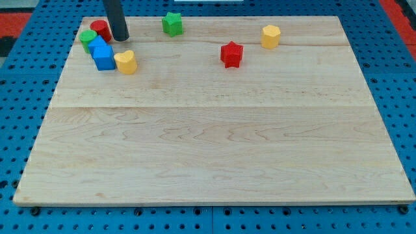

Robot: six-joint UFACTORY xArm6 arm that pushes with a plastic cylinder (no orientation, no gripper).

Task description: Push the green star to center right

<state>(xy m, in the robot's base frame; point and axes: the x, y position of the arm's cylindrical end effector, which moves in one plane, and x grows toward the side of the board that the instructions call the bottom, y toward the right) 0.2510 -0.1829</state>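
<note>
The green star (pixel 172 23) sits near the board's top edge, left of the middle. My tip (pixel 120 38) is down on the board at the view's upper left, well to the left of the green star and apart from it. It stands just right of the red round block (pixel 100 28) and above the yellow block (pixel 126 62).
A green block (pixel 88 39) and two blue blocks (pixel 101 53) cluster at the upper left with the red round block. A red star (pixel 231 54) lies right of the middle near the top. A yellow hexagonal block (pixel 271 36) lies further right. The wooden board (pixel 214 149) lies on a blue pegboard.
</note>
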